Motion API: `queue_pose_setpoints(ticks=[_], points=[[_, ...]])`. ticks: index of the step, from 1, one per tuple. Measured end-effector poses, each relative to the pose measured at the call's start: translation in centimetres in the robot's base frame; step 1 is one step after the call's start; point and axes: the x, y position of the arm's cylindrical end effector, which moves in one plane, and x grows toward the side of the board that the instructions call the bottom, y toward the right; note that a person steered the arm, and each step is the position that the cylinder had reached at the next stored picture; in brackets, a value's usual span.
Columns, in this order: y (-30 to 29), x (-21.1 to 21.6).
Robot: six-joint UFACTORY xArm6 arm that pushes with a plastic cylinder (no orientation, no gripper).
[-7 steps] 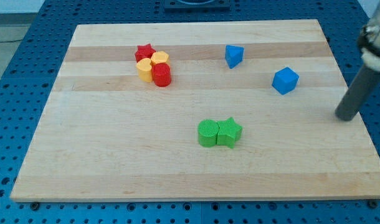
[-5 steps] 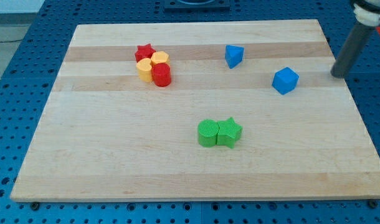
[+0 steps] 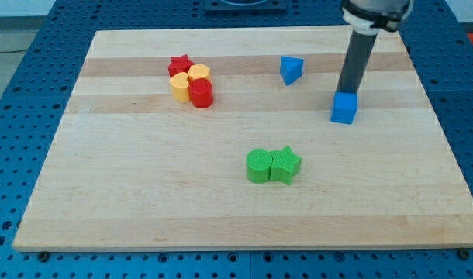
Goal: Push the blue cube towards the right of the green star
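The blue cube point(image 3: 344, 108) lies on the wooden board point(image 3: 143, 186) at the right, above and to the right of the green star point(image 3: 286, 164). My tip point(image 3: 346, 94) rests against the cube's top edge, on its far side. The green star sits at the board's lower middle and touches a green cylinder point(image 3: 259, 166) on its left. The dark rod rises from the tip toward the view's top.
A blue triangular block point(image 3: 291, 69) lies up and left of the cube. A cluster at upper left holds a red star point(image 3: 180, 64), two yellow blocks point(image 3: 181, 87) and a red cylinder point(image 3: 201, 93). The board's right edge is well away from the cube.
My tip swept from the board's right edge up and then left to the cube's far side. The blue cube shifted slightly down and left and turned.
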Motion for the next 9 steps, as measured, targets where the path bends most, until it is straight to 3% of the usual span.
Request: queue_pose_setpoints(ticks=[6, 9], points=[[0.2, 11.6], [1.1, 13.3]])
